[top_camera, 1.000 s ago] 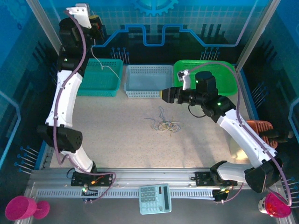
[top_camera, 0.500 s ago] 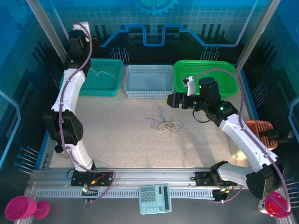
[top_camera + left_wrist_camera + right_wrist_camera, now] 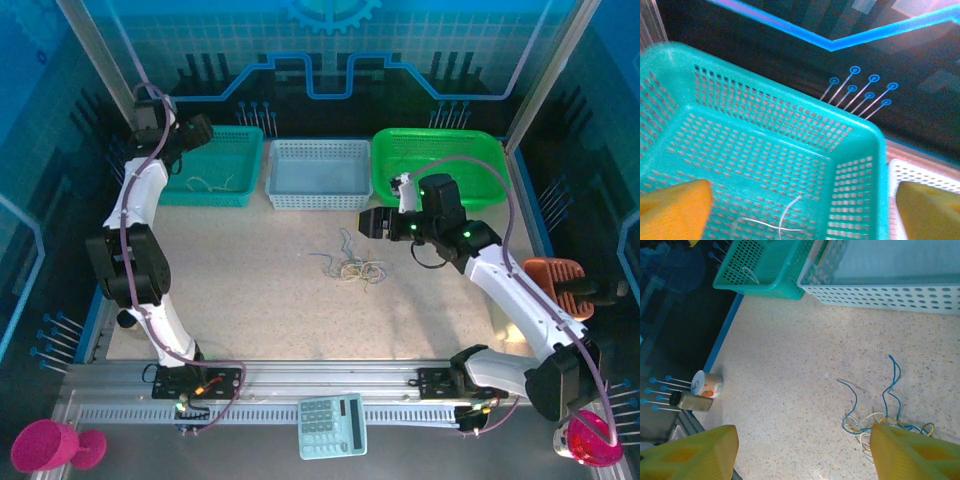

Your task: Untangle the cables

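Centrally, the cables (image 3: pixel 352 266) are seen lying as a small loose clump on the speckled surface (image 3: pixel 240 290), in front of the white basket (image 3: pixel 318 198) and apart from it. The right end effector (image 3: pixel 370 222) is held above the surface near the clump, on its far right side, with its fingers spread and nothing between them. In the right wrist view, the cables (image 3: pixel 880 417) are found close against one yellow finger (image 3: pixel 912 452), by which part of the clump is hidden. Thin blue strands are curled away toward the white basket (image 3: pixel 890 292), while pale and yellowish loops are bunched at the finger's edge. The left end effector (image 3: pixel 200 128) is held over the far side of the teal basket (image 3: pixel 215 198), well apart from the clump. Its fingers (image 3: pixel 675 210) are spread wide in the left wrist view, with nothing gripped. One pale cable (image 3: pixel 782 220) is seen lying loose on the floor of the teal basket (image 3: pixel 790 95), below the gap between those fingers.
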